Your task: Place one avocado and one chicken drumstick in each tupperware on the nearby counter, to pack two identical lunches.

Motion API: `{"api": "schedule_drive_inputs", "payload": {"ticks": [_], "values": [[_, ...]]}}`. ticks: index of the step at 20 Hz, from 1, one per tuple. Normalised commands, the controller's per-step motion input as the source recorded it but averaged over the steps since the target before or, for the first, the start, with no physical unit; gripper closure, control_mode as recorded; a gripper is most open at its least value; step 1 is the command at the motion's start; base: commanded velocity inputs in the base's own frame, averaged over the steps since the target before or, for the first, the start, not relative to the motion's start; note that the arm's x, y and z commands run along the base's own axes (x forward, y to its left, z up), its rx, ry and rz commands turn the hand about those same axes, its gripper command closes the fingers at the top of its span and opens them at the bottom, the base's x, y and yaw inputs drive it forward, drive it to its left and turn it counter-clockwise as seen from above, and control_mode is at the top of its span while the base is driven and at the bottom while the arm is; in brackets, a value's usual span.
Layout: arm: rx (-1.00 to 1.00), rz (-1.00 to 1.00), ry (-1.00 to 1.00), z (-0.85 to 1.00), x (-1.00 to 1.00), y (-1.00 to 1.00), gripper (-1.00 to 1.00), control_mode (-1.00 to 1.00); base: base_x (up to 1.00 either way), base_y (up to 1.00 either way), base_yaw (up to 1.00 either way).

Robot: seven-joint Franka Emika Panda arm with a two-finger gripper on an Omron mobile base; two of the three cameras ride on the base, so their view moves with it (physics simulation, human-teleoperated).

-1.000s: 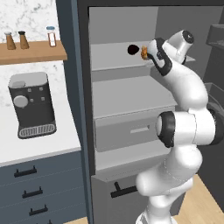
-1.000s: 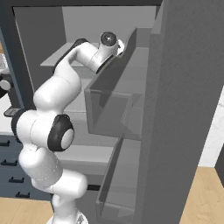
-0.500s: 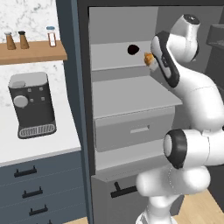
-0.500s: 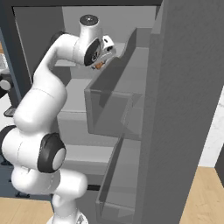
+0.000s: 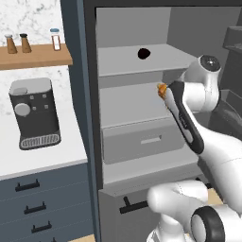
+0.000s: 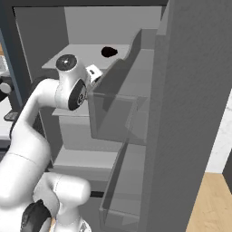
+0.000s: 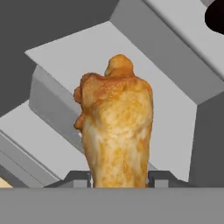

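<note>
1. Golden-brown roasted chicken drumstick clamped between the two dark finger tips of the gripper, standing up from them.
2. In left base view: orange bit of drumstick at the black hand's end, inside the open grey fridge, in front of the middle shelf, above the grey drawer.
3. Dark oval avocado lying on the top fridge shelf, apart from the gripper.
4. Long white counter to the left w/ black coffee machine on it.
</note>
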Motion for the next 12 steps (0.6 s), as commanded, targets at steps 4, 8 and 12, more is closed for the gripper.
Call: {"api": "schedule_drive_inputs", "payload": {"ticks": [4,8,12], "values": [[-0.03,0.0,-0.16,-1.0,-1.0,0.16,1.0,-1.0,0.0,0.0,0.0],[0.0,0.0,0.0,0.0,0.0,0.0,1.0,1.0,-0.96,0.66,0.12],[0.0,0.0,0.0,0.0,0.0,0.0,1.0,1.0,-0.56,1.0,0.25]]}}
